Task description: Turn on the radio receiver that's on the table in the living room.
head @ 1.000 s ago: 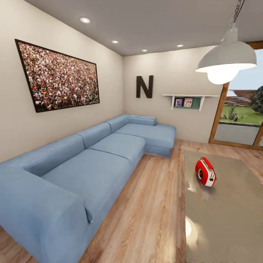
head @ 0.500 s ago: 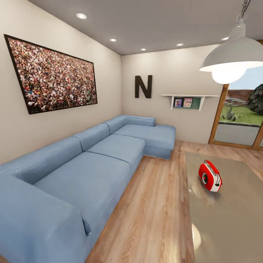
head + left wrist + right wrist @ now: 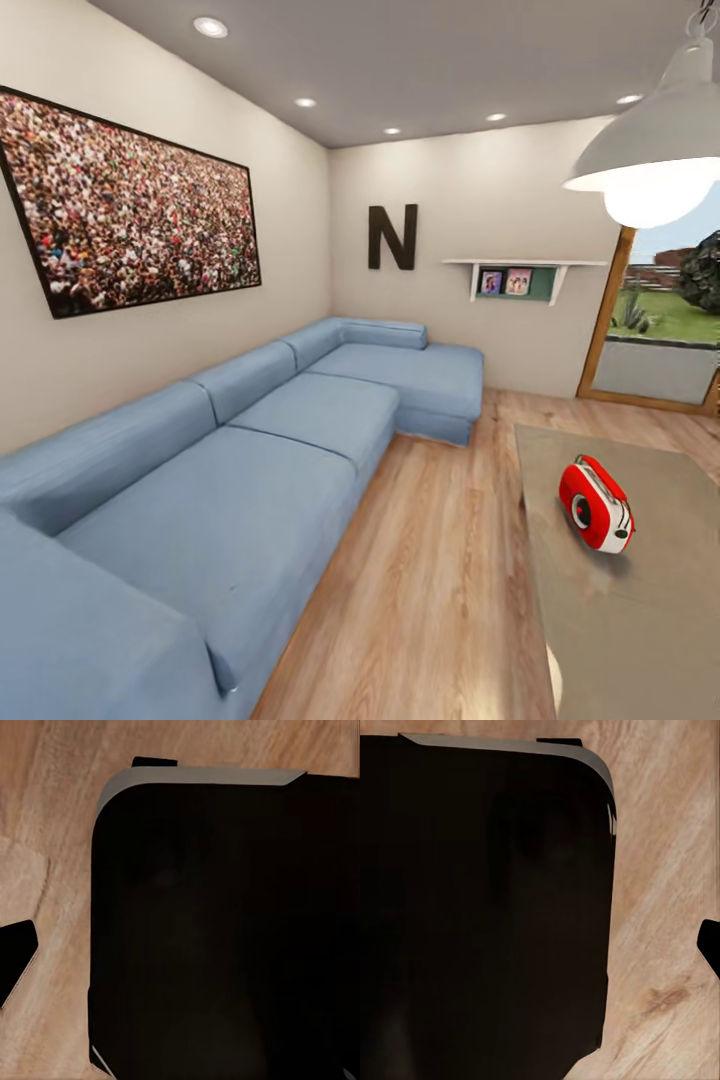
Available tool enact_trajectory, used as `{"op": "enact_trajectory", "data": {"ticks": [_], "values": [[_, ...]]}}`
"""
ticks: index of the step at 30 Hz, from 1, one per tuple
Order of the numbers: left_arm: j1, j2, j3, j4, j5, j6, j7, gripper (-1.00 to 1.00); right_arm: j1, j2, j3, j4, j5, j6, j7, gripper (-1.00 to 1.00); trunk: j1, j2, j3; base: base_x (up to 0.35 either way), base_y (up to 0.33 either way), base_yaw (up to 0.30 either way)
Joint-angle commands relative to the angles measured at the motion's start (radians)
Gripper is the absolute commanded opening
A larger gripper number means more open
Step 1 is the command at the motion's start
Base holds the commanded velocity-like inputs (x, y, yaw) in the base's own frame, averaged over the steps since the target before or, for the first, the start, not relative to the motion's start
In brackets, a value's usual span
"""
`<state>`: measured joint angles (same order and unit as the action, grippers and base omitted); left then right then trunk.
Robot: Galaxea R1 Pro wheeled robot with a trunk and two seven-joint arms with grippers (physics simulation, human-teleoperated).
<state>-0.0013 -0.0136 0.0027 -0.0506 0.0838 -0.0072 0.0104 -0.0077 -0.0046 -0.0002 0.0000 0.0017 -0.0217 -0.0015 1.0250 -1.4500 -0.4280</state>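
Observation:
The radio receiver (image 3: 596, 504), a small red box with white trim and a round dial on its face, stands on the grey-beige table (image 3: 640, 620) at the right of the head view, near the table's far left part. It leans a little, with its dial side turned toward me and to the left. In the left wrist view a black rounded body (image 3: 225, 930) hangs over the wood floor (image 3: 52, 855), with a dark tip (image 3: 15, 960) at the picture's edge. The right wrist view holds the same black body (image 3: 480, 907) and a dark tip (image 3: 711, 945).
A long blue corner sofa (image 3: 250, 470) runs along the left wall. A strip of plank floor (image 3: 430, 580) lies between it and the table. A grey dome lamp (image 3: 655, 150) hangs at the upper right. A wood-framed glass door (image 3: 660, 330) is at the back right.
The whole head view has shifted: the camera has moved forward. The sofa and the radio receiver look larger, and the radio sits further right and lower in the picture.

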Motion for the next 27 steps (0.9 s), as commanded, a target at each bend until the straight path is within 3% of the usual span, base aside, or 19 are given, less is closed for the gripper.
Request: {"op": "enact_trajectory", "data": {"ticks": [1,27], "values": [[0.0,0.0,0.0,0.0,0.0,0.0,0.0,1.0,0.0,0.0,0.0,0.0,0.0,0.0,0.0,1.0,0.0,0.0,0.0,0.169,0.001,-0.183],[0.0,0.0,-0.001,0.0,-0.001,0.0,-0.001,1.0,0.0,0.0,0.0,0.0,0.0,0.0,0.0,1.0,0.0,0.0,0.0,0.013,0.0,-0.277]]}}
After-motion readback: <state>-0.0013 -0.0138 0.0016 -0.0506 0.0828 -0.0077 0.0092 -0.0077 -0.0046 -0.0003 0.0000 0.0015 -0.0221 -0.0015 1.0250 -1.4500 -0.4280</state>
